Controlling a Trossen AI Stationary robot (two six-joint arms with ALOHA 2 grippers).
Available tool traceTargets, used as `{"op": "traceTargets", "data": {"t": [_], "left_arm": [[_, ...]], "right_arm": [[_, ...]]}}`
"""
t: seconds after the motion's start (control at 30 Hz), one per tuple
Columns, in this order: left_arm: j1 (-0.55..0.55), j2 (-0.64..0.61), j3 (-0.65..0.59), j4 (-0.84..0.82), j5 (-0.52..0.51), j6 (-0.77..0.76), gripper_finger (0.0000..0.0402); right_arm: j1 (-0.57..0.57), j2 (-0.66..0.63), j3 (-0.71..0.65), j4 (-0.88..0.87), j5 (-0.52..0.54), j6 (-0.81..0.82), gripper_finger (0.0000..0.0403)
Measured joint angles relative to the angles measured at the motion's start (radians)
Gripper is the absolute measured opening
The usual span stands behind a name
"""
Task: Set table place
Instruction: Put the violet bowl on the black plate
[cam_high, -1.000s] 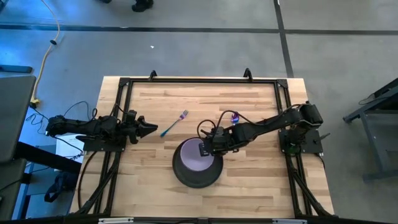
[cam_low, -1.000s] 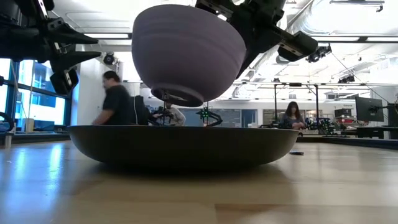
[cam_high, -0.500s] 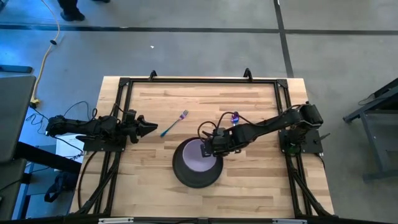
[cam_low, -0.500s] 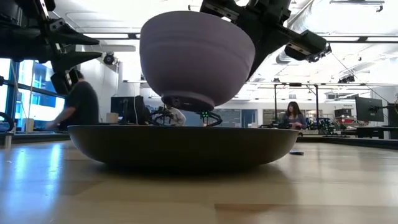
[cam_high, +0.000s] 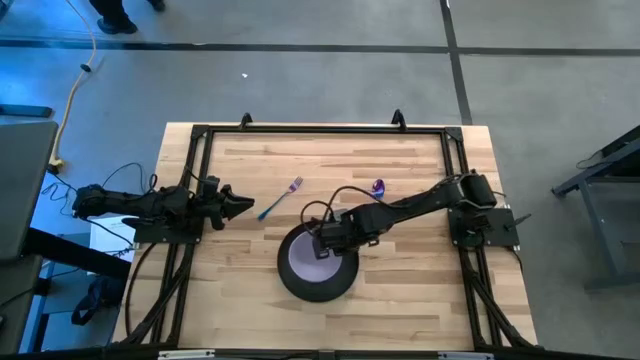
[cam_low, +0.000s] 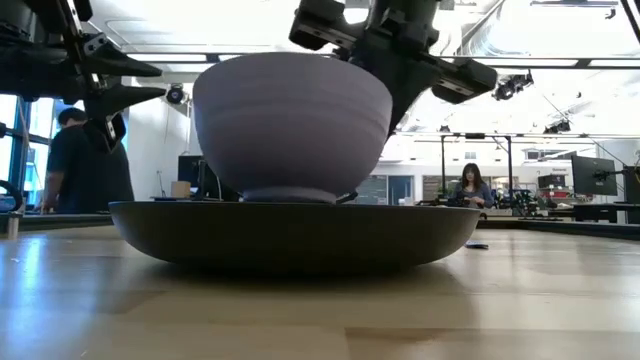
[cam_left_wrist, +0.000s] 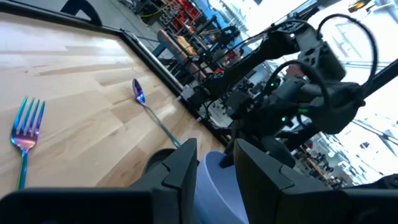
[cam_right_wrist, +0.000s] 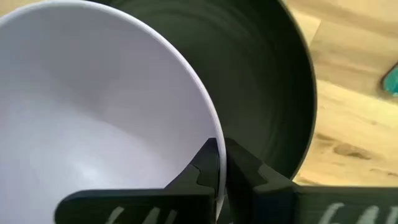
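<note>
Right end effector pinching lavender bowl rim; bowl sits upright inside black plate.

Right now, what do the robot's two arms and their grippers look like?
Both arms are dark, nearly black, and built of jointed segments. Black cables loop beside the left arm's base and over the right arm near its wrist. The left gripper ends in two pointed dark fingers; the right gripper has two flat, angular black fingers.
</note>
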Motion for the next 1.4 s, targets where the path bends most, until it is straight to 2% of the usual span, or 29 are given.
{"op": "traceTargets", "data": {"t": [0.3,1.4], "left_arm": [[0.000,0.002,0.000,0.000,0.000,-0.001,0.0095],[0.000,0.003,0.000,-0.001,0.000,-0.001,0.0095]], "right_arm": [[-0.016,0.015,0.021,-0.052,0.017,-0.037,0.0000],[0.013,0.047,0.020,-0.040,0.052,-0.038,0.0000]]}}
